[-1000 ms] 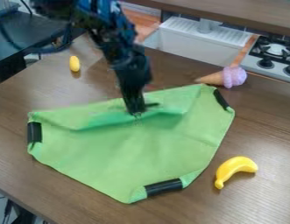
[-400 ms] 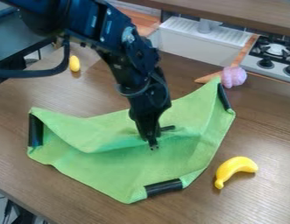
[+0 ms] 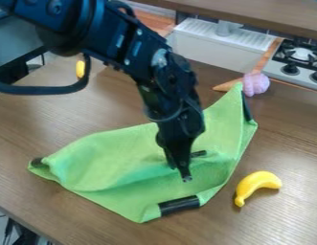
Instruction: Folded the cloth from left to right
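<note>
Over the right-centre of the green cloth (image 3: 116, 153) hangs the gripper (image 3: 186, 178), tilted down from the upper left. Whether its fingers grip the fabric cannot be told. The cloth's far edge is drawn over toward the near side, forming a raised fold that runs from the left corner to the gripper. Black bands wrap the cloth's corners at left, upper right and bottom; the left one is mostly covered by the fold.
A yellow banana (image 3: 255, 185) lies right of the cloth. The ice cream cone toy (image 3: 255, 84) touches or nearly touches the upper right corner. A small yellow object (image 3: 80, 69) sits far left. Sink (image 3: 215, 45) and stove (image 3: 298, 57) stand behind the table (image 3: 288, 143).
The gripper has moved toward the near side and right across the cloth. The far edge has come with it, the fold has grown, and the left corner has partly turned over.
</note>
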Action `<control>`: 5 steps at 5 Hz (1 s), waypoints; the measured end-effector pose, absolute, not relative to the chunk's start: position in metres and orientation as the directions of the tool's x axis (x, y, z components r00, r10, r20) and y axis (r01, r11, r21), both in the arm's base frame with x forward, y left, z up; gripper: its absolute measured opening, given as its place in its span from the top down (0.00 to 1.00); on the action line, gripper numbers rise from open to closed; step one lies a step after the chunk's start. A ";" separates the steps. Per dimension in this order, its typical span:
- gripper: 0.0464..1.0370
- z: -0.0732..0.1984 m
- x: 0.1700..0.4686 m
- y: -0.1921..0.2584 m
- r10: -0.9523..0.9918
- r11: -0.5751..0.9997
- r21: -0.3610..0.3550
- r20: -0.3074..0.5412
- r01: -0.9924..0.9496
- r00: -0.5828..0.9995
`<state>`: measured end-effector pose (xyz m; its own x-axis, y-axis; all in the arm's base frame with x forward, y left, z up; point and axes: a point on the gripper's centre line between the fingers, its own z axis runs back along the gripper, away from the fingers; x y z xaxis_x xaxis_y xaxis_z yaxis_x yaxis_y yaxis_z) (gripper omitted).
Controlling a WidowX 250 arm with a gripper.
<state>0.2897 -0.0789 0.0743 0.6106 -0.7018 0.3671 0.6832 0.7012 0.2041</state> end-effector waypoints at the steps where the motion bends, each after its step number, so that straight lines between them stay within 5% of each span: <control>1: 0.99 0.069 0.285 -0.088 -0.706 0.699 0.205 0.351 0.685 0.615; 2: 0.97 0.061 0.277 -0.098 -0.720 0.686 0.209 0.329 0.697 0.611; 3: 0.82 0.055 0.274 -0.098 -0.702 0.707 0.192 0.306 0.681 0.643; 5: 0.24 0.063 0.277 -0.092 -0.696 0.693 0.077 0.330 0.717 0.637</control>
